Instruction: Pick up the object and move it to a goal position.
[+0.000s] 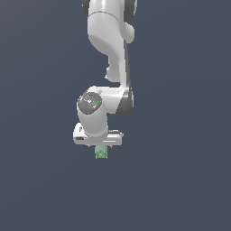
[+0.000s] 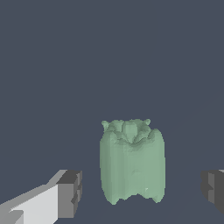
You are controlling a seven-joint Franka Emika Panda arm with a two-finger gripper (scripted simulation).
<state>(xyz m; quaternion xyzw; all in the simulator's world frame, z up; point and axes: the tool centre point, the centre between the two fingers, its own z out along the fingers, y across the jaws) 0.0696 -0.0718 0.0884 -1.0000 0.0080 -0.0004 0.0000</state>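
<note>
Exterior view: white arm [image 1: 110, 67] comes down from the top edge, wrist bent, pincer [image 1: 100, 145] pointing straight down near frame centre. Flat dark blue-grey worktop [image 1: 40, 180] fills the rest of the frame.

The object [image 1: 101, 152] is a small pale green lump poking out directly below the pincer body, much smaller than the hand above it. Only its lower part shows there; the top is hidden behind the white housing. Can't tell from this view whether it sits on the worktop or is off it.

Wrist view, left to right: one finger, white with a dark grey pad [image 2: 70, 194], then a clear gap, then the object [image 2: 132, 162], then another gap, then the second dark pad [image 2: 213, 190] at the frame edge. So the pincer is spread wide, fingers straddling the object, neither pad touching it.

Object is closer to the first pad than the second, not centred between them. It stands upright: blocky, vertically ribbed sides, bumpy crown on the end away from the camera.
</note>
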